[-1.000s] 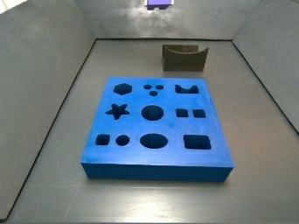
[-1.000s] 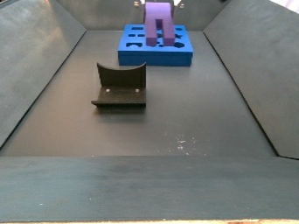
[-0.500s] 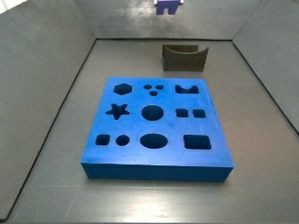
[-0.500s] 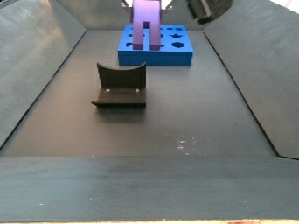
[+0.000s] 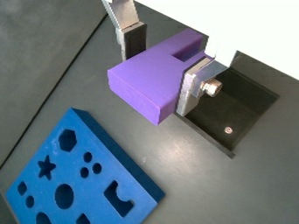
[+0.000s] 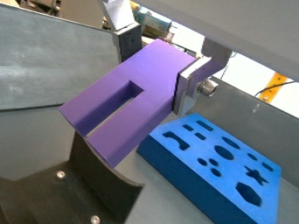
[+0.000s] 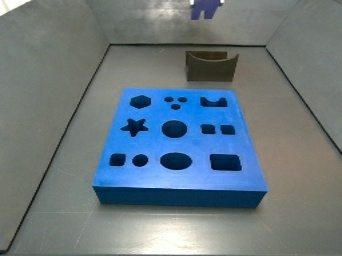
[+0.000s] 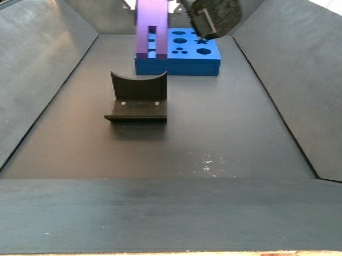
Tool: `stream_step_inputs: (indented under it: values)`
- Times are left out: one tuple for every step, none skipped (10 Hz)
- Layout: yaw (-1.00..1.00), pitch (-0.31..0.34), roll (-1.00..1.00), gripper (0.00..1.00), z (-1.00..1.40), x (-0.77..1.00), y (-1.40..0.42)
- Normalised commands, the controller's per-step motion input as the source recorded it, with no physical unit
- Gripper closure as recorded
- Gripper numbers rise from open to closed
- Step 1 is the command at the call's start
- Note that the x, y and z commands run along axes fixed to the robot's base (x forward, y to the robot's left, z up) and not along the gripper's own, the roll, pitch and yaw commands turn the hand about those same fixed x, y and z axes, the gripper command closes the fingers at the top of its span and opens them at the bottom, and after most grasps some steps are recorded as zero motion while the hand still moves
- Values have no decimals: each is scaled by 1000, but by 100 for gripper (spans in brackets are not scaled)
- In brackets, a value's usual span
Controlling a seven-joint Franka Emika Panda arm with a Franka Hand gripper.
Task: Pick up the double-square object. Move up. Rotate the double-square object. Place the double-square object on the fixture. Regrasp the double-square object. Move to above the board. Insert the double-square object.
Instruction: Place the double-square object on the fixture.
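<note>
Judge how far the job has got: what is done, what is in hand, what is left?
Done: the purple block is picked up, clamped between the gripper fingers high above the floor. In hand: it is raised, seemingly being turned. Left: the fixture stands empty, so placing, regrasping and inserting into the blue board remain; its cut-outs show nothing in them.

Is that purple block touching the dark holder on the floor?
Apart. In a side view the double-square object, clamped in the end effector, hangs high above the fixture, with bare floor between them.
</note>
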Motion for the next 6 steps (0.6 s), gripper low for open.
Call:
stream_step_inputs:
  values:
    - [-45, 58, -156, 100, -17, 398, 36]
    - [-42, 67, -152, 100, -20, 353, 34]
    - [-41, 77, -148, 100, -15, 289, 31]
    - [-42, 92, -143, 100, -14, 211, 30]
    - [84, 372, -1000, 100, -1000, 161, 131]
    - [67, 373, -1000, 100, -1000, 152, 135]
